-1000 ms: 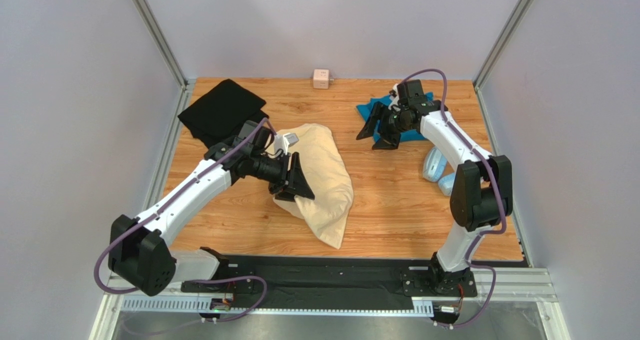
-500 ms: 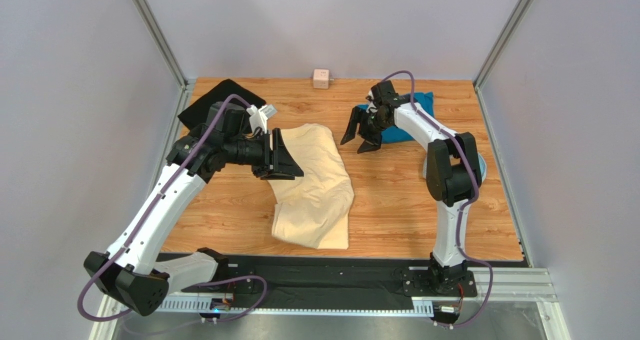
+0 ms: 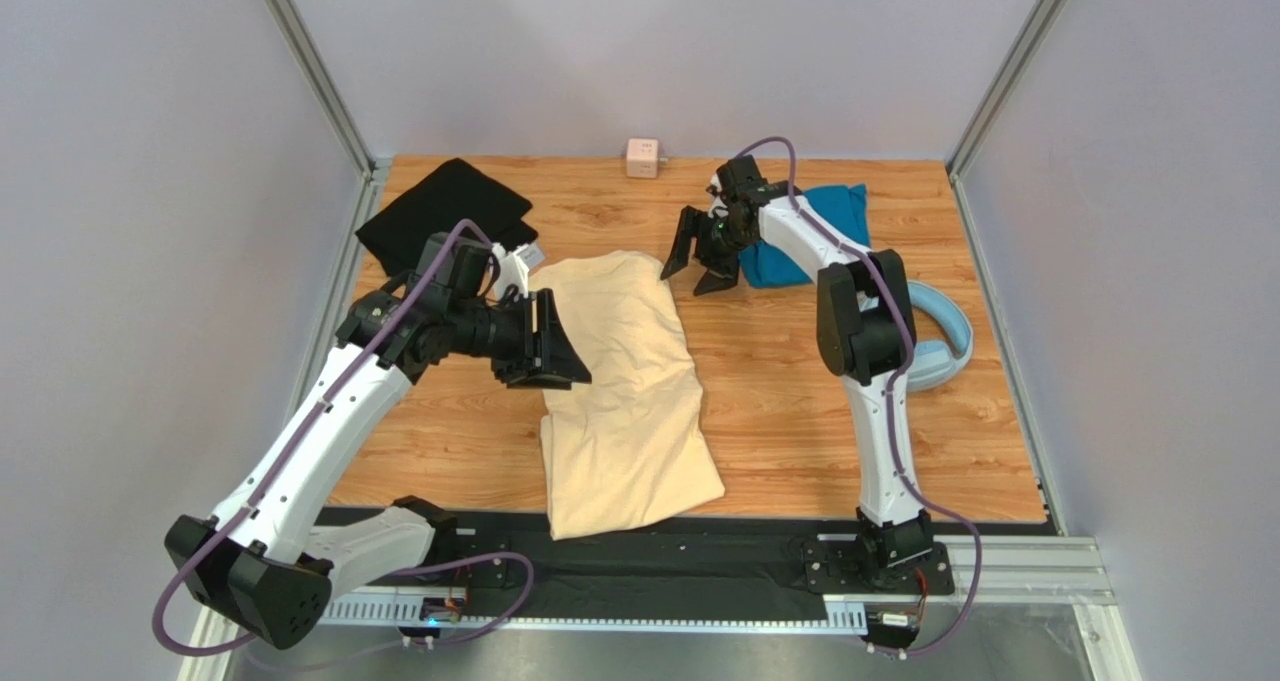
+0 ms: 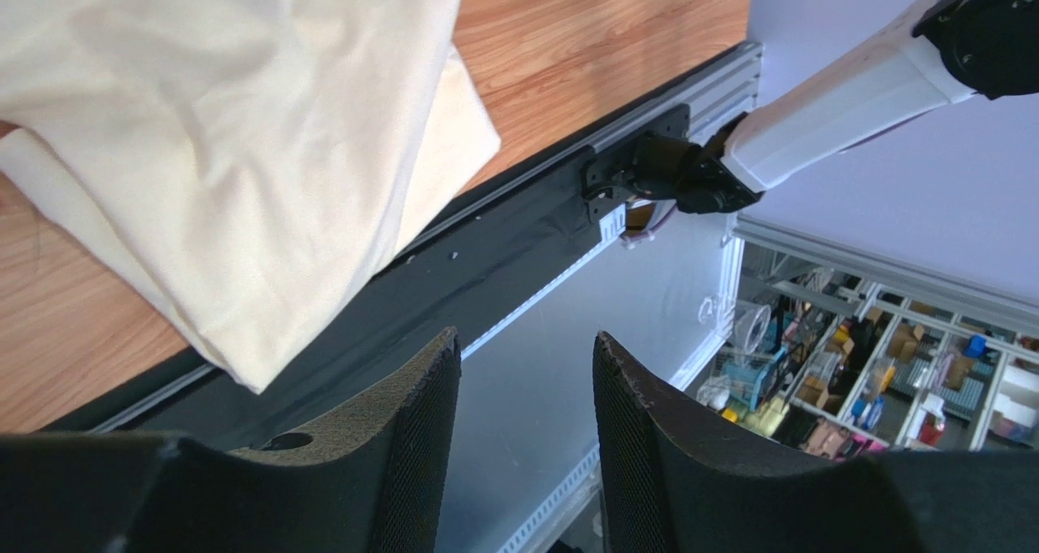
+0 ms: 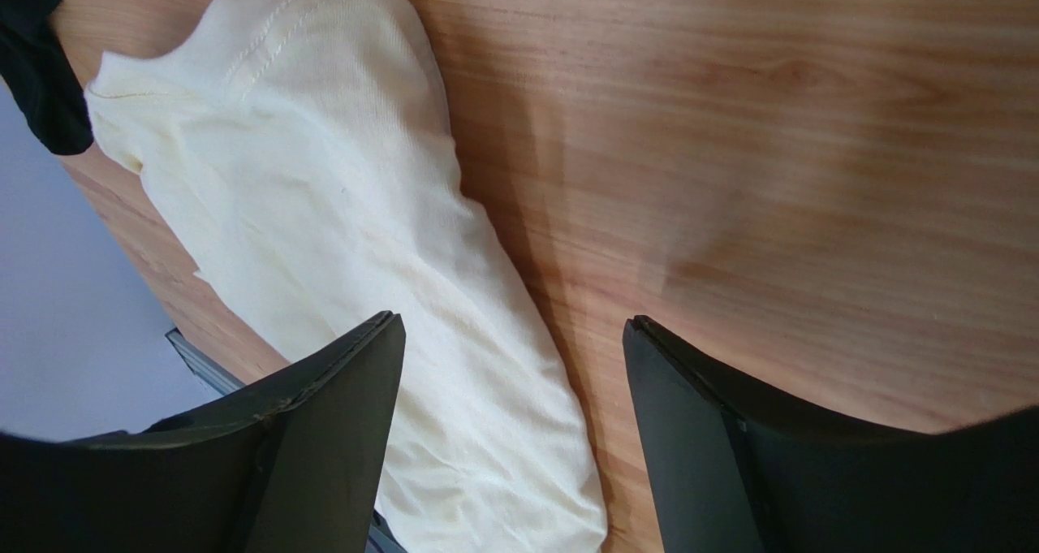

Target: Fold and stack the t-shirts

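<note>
The cream-yellow t-shirt [image 3: 624, 396] [image 4: 232, 151] [image 5: 342, 236] lies as a long folded strip in the middle of the table, its near end over the front edge. My left gripper [image 3: 559, 351] [image 4: 524, 340] hovers open above the shirt's left edge, with nothing between its fingers. The black t-shirt [image 3: 443, 216] [image 5: 31, 54] lies flat at the back left. At the back right lies the teal t-shirt [image 3: 819, 231]. My right gripper [image 3: 691, 269] [image 5: 514, 322] stands open and empty between the teal and cream shirts, above bare wood.
Light-blue headphones [image 3: 939, 344] lie on the right behind the right arm. A small pink cube [image 3: 643, 156] sits at the table's back edge. Metal posts and grey walls close in the sides, and a black rail [image 4: 512, 236] runs along the front.
The cream shirt has stretched out flatter and longer toward the near edge. My left gripper has drawn back to the left. My right gripper has swung left, away from the teal shirt.
</note>
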Available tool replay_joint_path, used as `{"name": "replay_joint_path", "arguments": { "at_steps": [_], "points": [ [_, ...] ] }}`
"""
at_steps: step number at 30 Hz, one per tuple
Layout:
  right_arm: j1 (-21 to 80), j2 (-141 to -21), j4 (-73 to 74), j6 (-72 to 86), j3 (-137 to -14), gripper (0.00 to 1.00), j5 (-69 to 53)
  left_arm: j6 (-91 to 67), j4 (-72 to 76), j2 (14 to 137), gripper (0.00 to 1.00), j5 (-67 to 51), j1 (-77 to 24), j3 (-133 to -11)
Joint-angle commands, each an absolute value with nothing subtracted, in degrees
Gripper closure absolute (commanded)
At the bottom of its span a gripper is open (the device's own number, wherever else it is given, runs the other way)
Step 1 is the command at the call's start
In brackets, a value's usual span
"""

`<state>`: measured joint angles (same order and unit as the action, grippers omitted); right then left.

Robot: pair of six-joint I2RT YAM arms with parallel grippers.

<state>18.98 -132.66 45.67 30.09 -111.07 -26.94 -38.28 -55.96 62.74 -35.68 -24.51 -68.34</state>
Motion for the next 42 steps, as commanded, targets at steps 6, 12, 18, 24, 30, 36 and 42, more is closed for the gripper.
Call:
{"name": "replay_joint_path", "arguments": {
  "at_steps": [6,12,18,24,30,36,42],
  "points": [
    [22.06,-141.59,47.37,30.93,-123.82,0.27,-30.67,-38.41,-57.83,61.61,0.49,-33.40,-23.38,-67.24],
    [25.04,-144.49,47.02,31.64,-126.39,0.38,-31.47,-37.97,-57.74,61.96,0.50,-32.52,-23.20,-66.27],
    [26.63,-141.51,47.20,30.15,-123.32,1.00,-30.15,-36.65,-57.22,62.67,0.50,-29.71,-23.03,-64.87],
    [27.60,-129.83,47.72,25.23,-117.69,1.00,-28.66,-36.39,-56.25,66.88,0.51,-22.77,-21.19,-59.33],
    [24.53,-115.85,51.57,24.52,-113.55,1.00,-25.58,-35.60,-56.24,72.85,0.52,-19.08,-18.73,-61.16],
    [17.85,-107.06,61.50,20.74,-119.25,1.00,-23.38,-33.66,-57.31,79.45,0.54,-18.37,-18.02,-67.49],
    [13.62,-99.85,61.00,25.91,-124.01,1.00,-30.31,-32.87,-56.51,83.14,0.55,-18.98,-18.02,-72.15]
  ]
}}
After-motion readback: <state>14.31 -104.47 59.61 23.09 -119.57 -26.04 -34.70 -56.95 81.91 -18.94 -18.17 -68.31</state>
